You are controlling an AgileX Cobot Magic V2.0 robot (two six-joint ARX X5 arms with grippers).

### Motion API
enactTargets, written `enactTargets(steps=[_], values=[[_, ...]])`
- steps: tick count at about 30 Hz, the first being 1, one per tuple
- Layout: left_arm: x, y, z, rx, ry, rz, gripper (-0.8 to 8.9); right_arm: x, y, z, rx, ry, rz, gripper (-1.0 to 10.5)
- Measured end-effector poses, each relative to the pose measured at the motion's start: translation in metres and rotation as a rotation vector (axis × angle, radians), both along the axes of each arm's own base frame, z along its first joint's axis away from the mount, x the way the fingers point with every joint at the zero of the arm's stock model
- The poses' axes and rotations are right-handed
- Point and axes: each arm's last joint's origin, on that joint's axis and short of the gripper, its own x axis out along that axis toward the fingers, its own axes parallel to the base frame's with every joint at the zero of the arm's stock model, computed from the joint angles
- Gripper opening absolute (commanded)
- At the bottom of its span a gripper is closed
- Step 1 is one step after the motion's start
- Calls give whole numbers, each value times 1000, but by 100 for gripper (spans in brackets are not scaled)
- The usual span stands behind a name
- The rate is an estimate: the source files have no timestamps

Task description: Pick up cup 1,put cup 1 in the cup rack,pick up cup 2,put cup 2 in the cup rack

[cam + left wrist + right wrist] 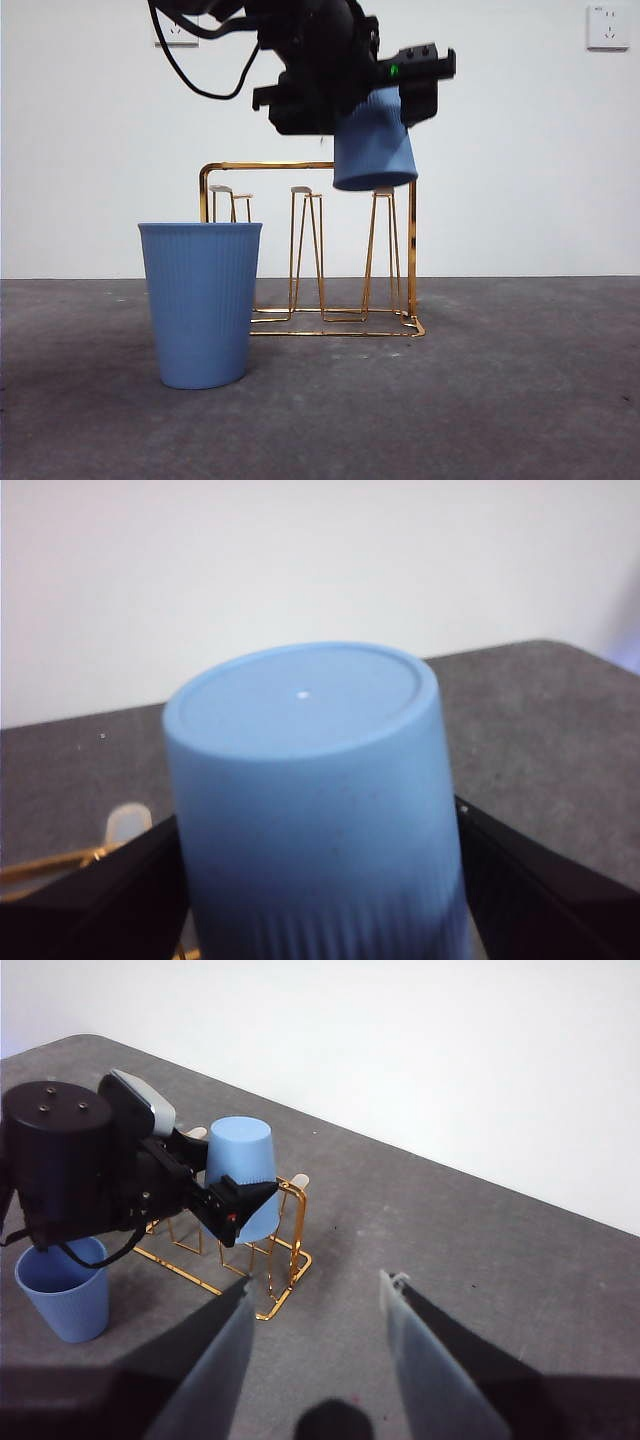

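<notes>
Two blue cups show in the front view: one upright cup [201, 304] stands on the grey table [520, 380], in front of and overlapping the left end of the cup rack [310, 250]; the other, an inverted cup [373, 140], is up in the air w/ its mouth facing down, tilted a bit, over the rack's right-hand white-tipped peg [383, 191], rim about level w/ the peg tip. My left gripper [372, 118] comes in from the top, big & dark, clamped round that inverted cup. White wall behind, w/ a socket [608, 26] top right. Left wrist view: the inverted cup [310, 790] fills the frame, its flat base toward the cam, my two black jaws pressed against its sides, so I'm gripping it. A bit of gold wire and one white peg tip [127, 822] peek out beside it. Right wrist view: my right gripper [320, 1345] hangs well apart from the work, jaws spread, nothing between them. From there I see the left arm [70, 1160] holding the inverted cup [243, 1170] over the rack [270, 1260] at its near end, and the upright cup [65, 1290] on the table just beside the rack's other end.
</notes>
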Motion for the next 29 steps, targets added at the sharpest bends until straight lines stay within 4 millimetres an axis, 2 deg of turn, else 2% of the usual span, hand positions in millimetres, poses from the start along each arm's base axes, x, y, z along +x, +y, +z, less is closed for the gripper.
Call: enactTargets(steps=[8,19,29], values=[[5,-8,-31,42,76,-17,-6,0,0,0,0,0,0,218],[9,-16,-63,60,153,-24,-6,0,0,0,-2,2,0,218],[9,-17,-75,87,190,-23,-7,0,0,0,-2,3,0,218]])
